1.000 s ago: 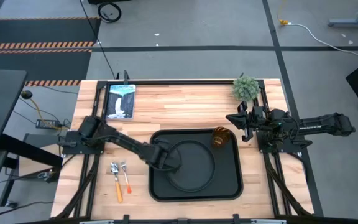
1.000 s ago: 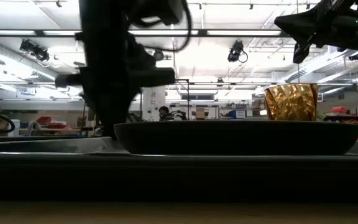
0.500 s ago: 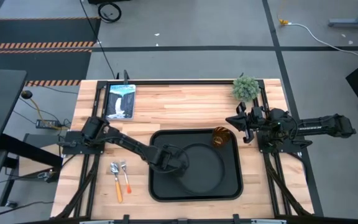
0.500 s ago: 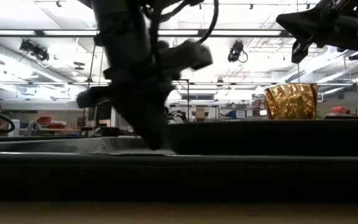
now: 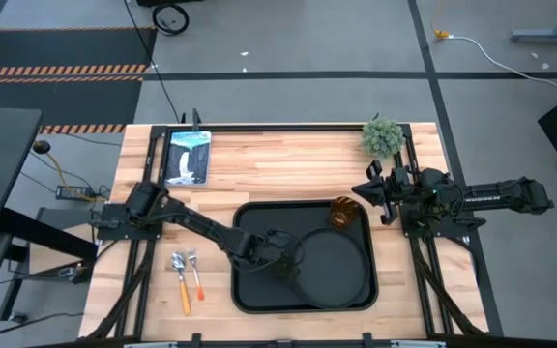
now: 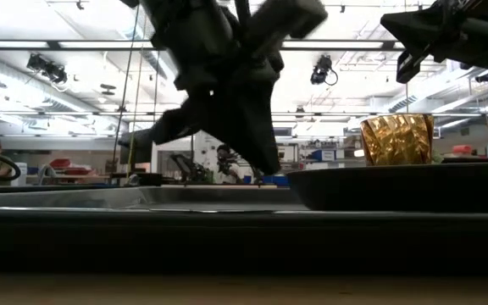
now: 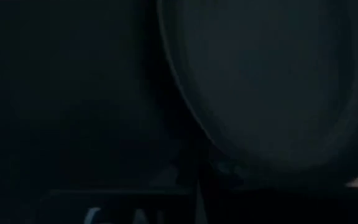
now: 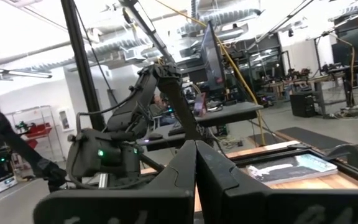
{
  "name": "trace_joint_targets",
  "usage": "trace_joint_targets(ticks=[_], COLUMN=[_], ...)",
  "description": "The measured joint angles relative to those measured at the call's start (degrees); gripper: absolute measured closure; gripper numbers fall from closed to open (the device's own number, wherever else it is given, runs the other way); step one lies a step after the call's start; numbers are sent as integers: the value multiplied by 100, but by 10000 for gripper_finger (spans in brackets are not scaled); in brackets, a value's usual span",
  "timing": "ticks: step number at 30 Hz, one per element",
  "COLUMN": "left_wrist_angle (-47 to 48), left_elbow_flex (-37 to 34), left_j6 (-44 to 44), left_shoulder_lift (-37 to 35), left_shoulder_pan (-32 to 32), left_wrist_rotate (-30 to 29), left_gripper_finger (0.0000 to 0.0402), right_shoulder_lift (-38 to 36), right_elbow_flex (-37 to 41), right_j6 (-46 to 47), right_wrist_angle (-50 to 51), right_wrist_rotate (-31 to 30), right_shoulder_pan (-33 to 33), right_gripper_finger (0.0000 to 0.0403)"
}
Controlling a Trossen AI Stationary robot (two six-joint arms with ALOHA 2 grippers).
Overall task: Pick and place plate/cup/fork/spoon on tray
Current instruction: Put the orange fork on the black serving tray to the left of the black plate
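Note:
The round black plate (image 5: 335, 268) lies flat on the right half of the black tray (image 5: 249, 290); it also shows in the left wrist view (image 7: 272, 81). The amber cup (image 5: 343, 213) stands upright in the tray's far right corner. The fork (image 5: 198, 280) and the spoon (image 5: 181, 287) lie side by side on the table, left of the tray. My left gripper (image 5: 286, 263) is shut, low over the tray at the plate's left rim. My right gripper (image 5: 368, 193) is shut and empty, in the air beside the cup, to the right of it. My left gripper has its shut fingertips (image 7: 199, 174) at the plate's left rim (image 7: 188, 134), coming slanting down from the table's left. It is too dark there to tell whether they touch the rim. The plate lies flat on the tray.
A small green plant (image 5: 382, 136) stands at the table's far right corner and a picture book (image 5: 187, 157) lies at the far left. The tray's left half (image 5: 259, 227) is bare.
My left gripper has gone toward the table's right edge across the tray and has tilted. The plate has slid flat along the tray with it, from the tray's middle to its right half.

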State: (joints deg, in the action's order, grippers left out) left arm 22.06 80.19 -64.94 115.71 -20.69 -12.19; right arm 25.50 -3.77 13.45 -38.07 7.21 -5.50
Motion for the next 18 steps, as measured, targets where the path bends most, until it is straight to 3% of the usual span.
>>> trace_joint_targets(ticks=[5, 10, 18], left_wrist_angle=[561, 2019, 3573], left_elbow_flex=[-1, 6, -1], left_j6=[-334, -1923, -4421], left_shoulder_lift=[-228, -487, -492], left_shoulder_pan=[-184, -685, -1510], left_wrist_rotate=[-98, -463, 470], left_gripper_finger=[388, 388, 388], right_shoulder_lift=[0, 0, -1], right_elbow_flex=[-1, -1, -2], right_j6=[11, 11, -19], right_wrist_angle=[-2, 4, 38], right_wrist_rotate=[22, 41, 42], right_shoulder_pan=[0, 4, 6], right_gripper_finger=[392, 392, 392])
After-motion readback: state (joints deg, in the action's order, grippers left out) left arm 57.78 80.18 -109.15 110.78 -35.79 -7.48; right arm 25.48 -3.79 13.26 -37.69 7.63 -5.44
